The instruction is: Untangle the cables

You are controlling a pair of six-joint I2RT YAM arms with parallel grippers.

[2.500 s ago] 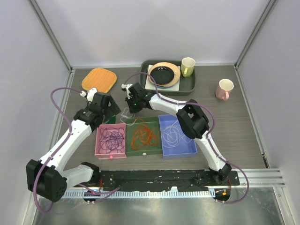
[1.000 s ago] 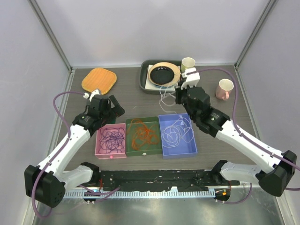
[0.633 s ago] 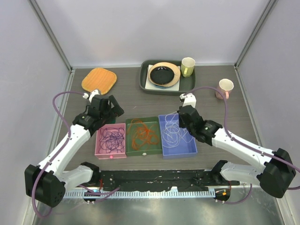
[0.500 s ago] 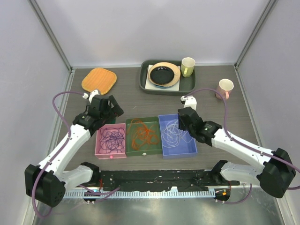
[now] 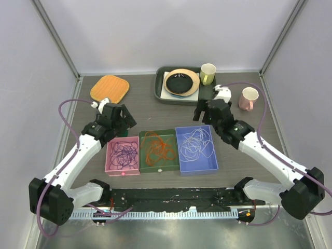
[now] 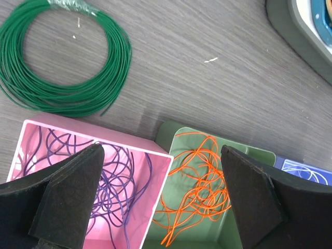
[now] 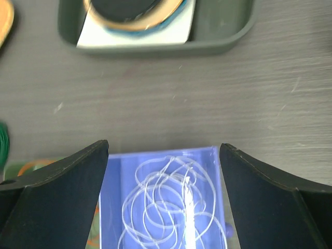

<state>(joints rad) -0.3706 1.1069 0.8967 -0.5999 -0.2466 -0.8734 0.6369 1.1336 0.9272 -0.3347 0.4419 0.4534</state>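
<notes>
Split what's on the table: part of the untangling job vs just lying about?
Job: purple cables, orange cables, white cables, pink bin, green bin, blue bin.
Lying about: green coil, orange mat, tray, plates, yellow cup, pink mug.

Robotics lab cell: 2 arms [image 5: 78, 153] bolted to a table [image 5: 155, 111], plain pale walls [image 5: 171, 31] around.

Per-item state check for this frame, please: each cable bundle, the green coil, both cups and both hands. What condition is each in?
purple cables: tangled, in pink bin
orange cables: tangled, in green bin
white cables: looped, in blue bin
green coil: wound, on table
left hand: open, empty
right hand: open, empty
pink cup: upright
yellow cup: upright
</notes>
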